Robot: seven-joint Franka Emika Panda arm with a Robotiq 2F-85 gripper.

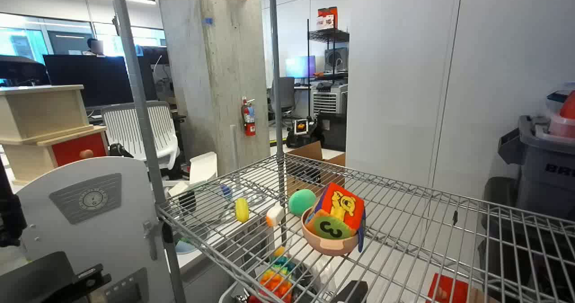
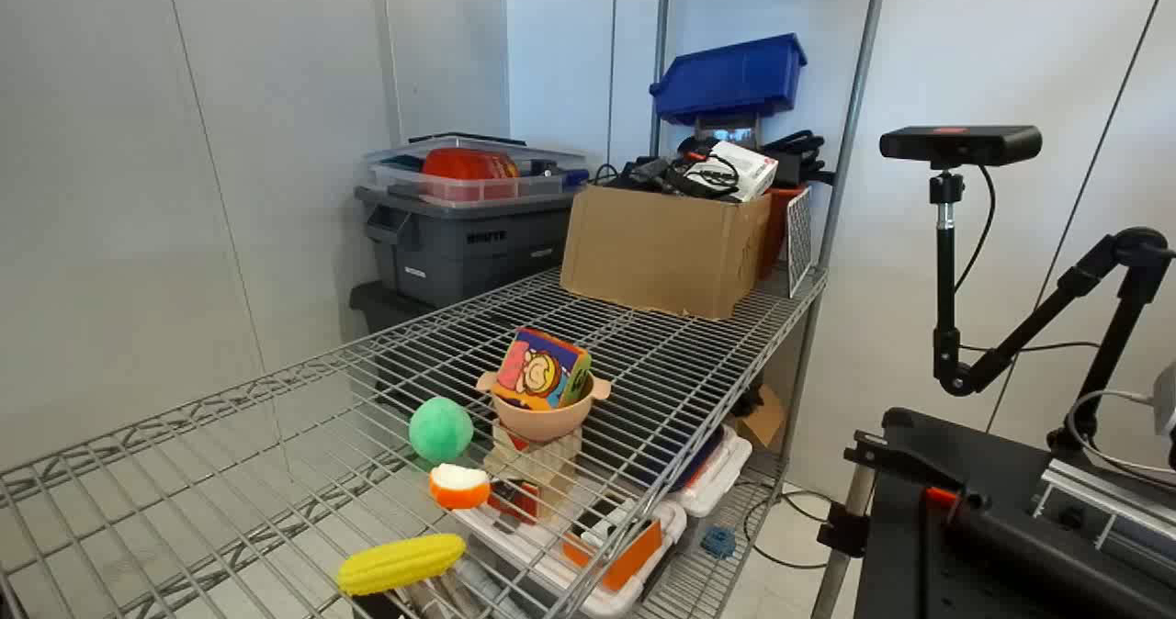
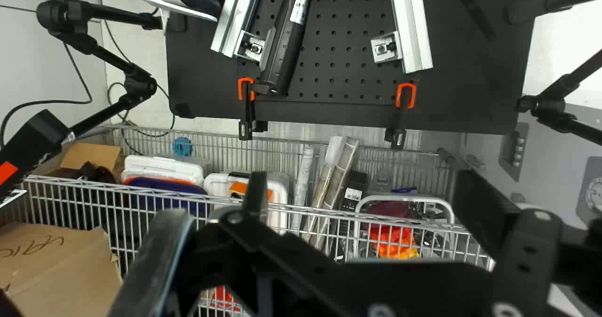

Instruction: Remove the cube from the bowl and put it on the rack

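In the wrist view, the end effector (image 3: 364, 198) has its two dark fingers (image 3: 477, 209) wide apart, wires of the silver metal rack (image 3: 291, 209) showing between them. In both exterior views the equal-sided cube (image 2: 540, 373) sits tilted in the smooth tan bowl (image 2: 544, 424) on the rack, rising above the rim; in an exterior view its red face (image 1: 345, 202) with a yellow bear slants upward. Near the bowl lies a green ball (image 2: 441, 429); farther off, a bumpy yellow cob (image 2: 401, 564).

In both exterior views you look down from nearby on the same silver metal wire rack (image 1: 404, 249); your wrist view faces a flat black perforated board (image 3: 348, 63) at twelve o'clock.
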